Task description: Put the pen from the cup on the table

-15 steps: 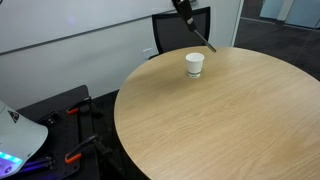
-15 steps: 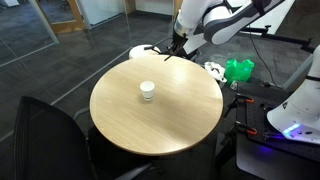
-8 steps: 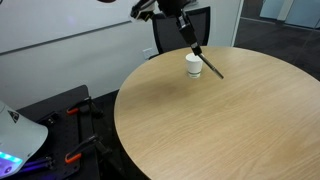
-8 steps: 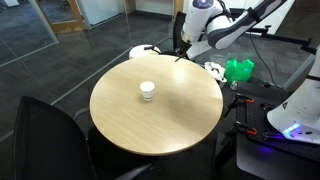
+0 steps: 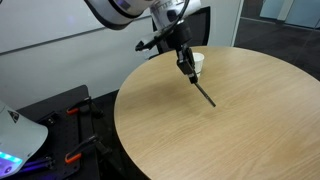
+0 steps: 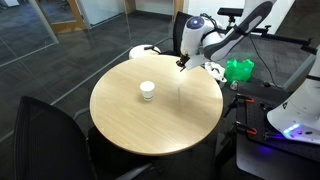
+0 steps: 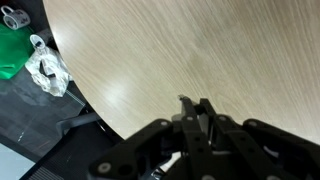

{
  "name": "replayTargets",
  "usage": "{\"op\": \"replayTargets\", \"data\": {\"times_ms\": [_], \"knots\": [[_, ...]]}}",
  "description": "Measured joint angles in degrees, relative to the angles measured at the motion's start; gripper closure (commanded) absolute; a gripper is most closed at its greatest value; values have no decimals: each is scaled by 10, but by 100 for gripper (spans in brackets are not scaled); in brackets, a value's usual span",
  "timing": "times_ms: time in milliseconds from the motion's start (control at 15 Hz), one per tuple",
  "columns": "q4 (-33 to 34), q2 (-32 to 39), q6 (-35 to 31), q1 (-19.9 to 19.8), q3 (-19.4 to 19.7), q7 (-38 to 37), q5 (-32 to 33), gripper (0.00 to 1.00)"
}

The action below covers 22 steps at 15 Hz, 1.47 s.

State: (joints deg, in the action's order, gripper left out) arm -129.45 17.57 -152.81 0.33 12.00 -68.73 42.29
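The white cup [image 6: 147, 91] stands upright on the round wood-grain table [image 5: 250, 120]; in an exterior view it is partly hidden behind my gripper [image 5: 186, 66]. The gripper is shut on the thin dark pen [image 5: 201, 90], which hangs tilted, its lower tip close above the tabletop. In an exterior view the gripper [image 6: 183, 63] is above the table [image 6: 190, 120], well away from the cup, and the pen is too thin to make out. In the wrist view the closed fingers [image 7: 196, 112] look down on the table [image 7: 240, 50] near its edge.
A black office chair [image 5: 195, 25] stands behind the table, and another [image 6: 45, 135] at its near side. A green bag [image 6: 238, 70] and white plastic [image 7: 45, 70] lie on the floor by the table's edge. Robot equipment [image 6: 295, 110] stands nearby.
The gripper has carried the pen from high above the cup, past it, and down towards the tabletop. The cup has not moved.
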Motion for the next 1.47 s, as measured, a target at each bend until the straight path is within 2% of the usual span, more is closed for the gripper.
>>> {"op": "replayTargets", "data": {"times_ms": [400, 467, 533, 600, 1067, 1133, 1467], "knots": [[34, 69, -26, 14, 16, -38, 0, 97], [42, 78, -26, 18, 19, -41, 0, 64], [48, 87, -26, 22, 21, -46, 0, 63], [55, 94, -26, 26, 24, -50, 0, 56], [79, 108, -39, 54, 50, -74, 3, 4], [79, 106, -45, 60, 58, -82, 8, 1], [72, 66, -55, 82, 81, -120, 55, 0]]}}
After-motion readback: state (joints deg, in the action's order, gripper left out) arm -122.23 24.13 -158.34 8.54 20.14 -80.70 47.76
